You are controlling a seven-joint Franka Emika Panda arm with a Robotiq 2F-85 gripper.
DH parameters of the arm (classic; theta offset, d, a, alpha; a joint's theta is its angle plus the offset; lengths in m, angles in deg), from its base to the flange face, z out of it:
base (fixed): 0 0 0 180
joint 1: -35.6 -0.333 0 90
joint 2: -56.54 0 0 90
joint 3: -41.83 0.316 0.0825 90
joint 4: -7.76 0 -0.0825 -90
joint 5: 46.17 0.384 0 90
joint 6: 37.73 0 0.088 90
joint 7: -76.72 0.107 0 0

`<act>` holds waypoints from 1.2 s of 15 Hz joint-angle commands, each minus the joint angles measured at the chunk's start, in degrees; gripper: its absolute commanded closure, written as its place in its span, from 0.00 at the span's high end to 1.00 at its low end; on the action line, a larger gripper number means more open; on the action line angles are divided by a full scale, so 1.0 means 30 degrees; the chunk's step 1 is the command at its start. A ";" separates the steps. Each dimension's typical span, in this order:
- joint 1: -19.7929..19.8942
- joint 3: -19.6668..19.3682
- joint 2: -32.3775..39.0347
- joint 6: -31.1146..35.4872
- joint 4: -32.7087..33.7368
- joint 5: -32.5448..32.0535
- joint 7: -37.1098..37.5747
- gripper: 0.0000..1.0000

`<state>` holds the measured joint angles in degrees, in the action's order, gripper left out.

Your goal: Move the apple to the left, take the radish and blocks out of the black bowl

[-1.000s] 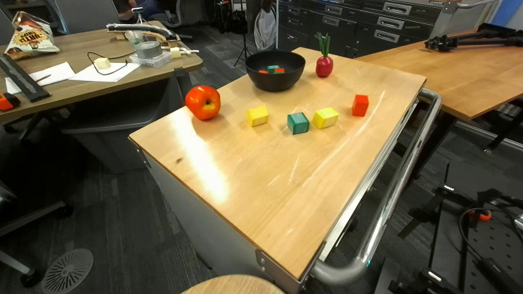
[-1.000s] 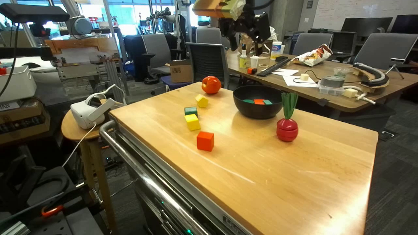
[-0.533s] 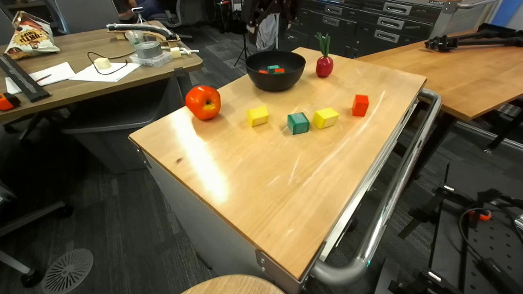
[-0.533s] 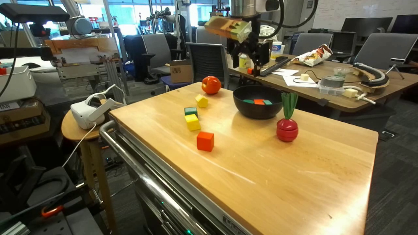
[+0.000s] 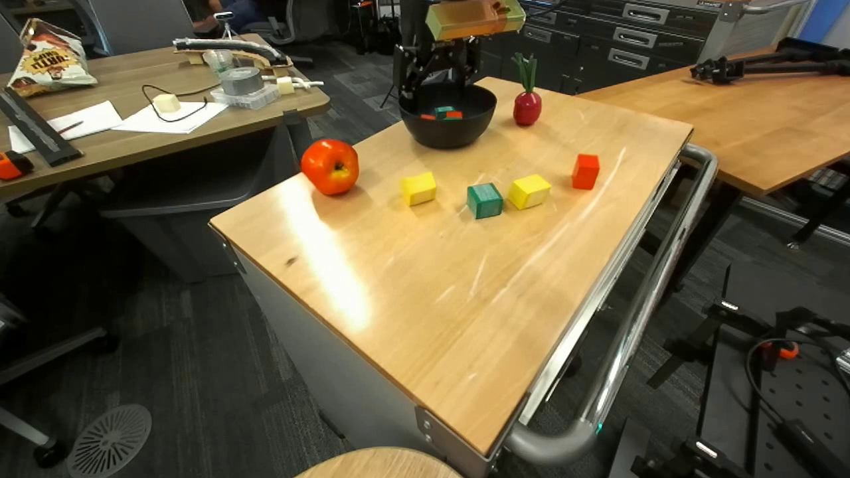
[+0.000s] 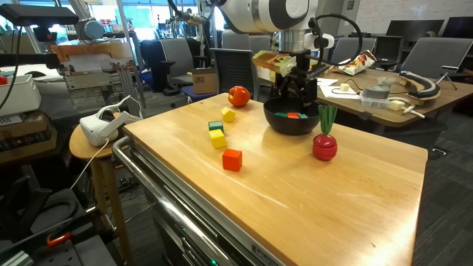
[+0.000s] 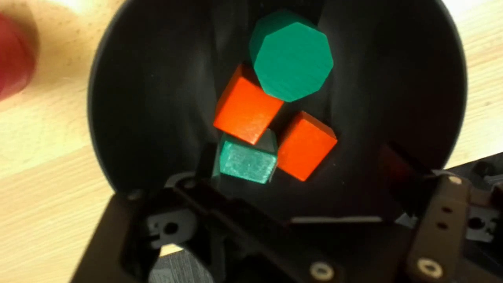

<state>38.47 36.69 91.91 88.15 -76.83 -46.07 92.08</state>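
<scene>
Black, jaws spread wide, my gripper [image 7: 300, 159] held nothing at the mouth of the round black bowl [image 5: 448, 135]. Two green blocks [image 7: 296, 61] and two red-orange blocks [image 7: 306, 149] lay inside. Beside the bowl stood a green-topped round dark-red radish [image 5: 527, 108]; farther out on the wooden tabletop [image 5: 412, 299] sat a round red-orange apple [image 5: 330, 166] and yellow, green and red cubes [image 5: 485, 200].

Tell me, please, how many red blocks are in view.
3: one red block on the tabletop; the black bowl holds a second red block beside a many-sided green block, and a third red block farther from it. More may be hidden where the bowl is covered.
</scene>
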 commanded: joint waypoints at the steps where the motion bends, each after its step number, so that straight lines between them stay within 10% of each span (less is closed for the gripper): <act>1: -0.0226 -0.0520 0.1852 -0.1433 0.2762 -0.0028 0.1431 1.00; 8: -0.0331 -0.1207 0.3651 -0.2523 0.4890 -0.0295 0.2955 1.00; 13: -0.0234 -0.1106 0.4130 -0.3696 0.6006 -0.0026 0.3360 0.52; 18: 0.0007 -0.0776 0.3822 -0.4775 0.6076 0.0474 0.3296 0.51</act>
<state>38.27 34.06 103.09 76.77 -61.22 -45.82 101.57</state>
